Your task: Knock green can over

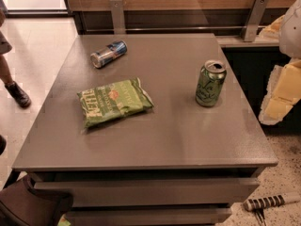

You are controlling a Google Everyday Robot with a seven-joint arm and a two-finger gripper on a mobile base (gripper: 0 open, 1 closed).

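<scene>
The green can [210,83] stands upright on the right part of the grey table [164,140], its silver top open. My gripper [278,101] shows as pale white and yellow shapes at the right edge of the camera view. It is beyond the table's right side, to the right of the can and well apart from it.
A blue-and-silver can [108,53] lies on its side at the back left. A flat green chip bag [114,101] lies left of centre. A person's boot [18,94] is on the floor at left. A dark bag [28,206] sits at bottom left, a striped object [270,202] at bottom right.
</scene>
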